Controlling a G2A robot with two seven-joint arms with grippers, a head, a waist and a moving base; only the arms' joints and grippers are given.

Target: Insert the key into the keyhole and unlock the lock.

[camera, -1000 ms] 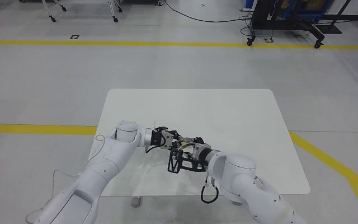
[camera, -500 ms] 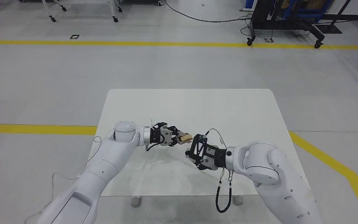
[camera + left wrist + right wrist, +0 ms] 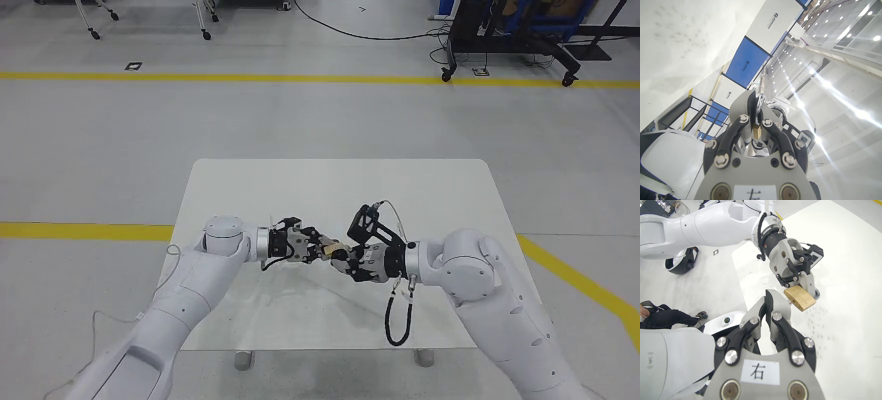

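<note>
Right wrist view shows you the lock (image 3: 800,299) hanging by its shackle (image 3: 817,295) in the clamped left gripper (image 3: 809,289); the right gripper (image 3: 769,296) pinches the key (image 3: 791,302) (tip at the keyhole (image 3: 793,301)). Push off-axis and the lock may swivel, jamming the key.

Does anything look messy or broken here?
Nothing looks broken or spilled. The only odd bit is a scatter of little dark specks on the white table, near the brass padlock that the left gripper holds tilted in the air.
</note>
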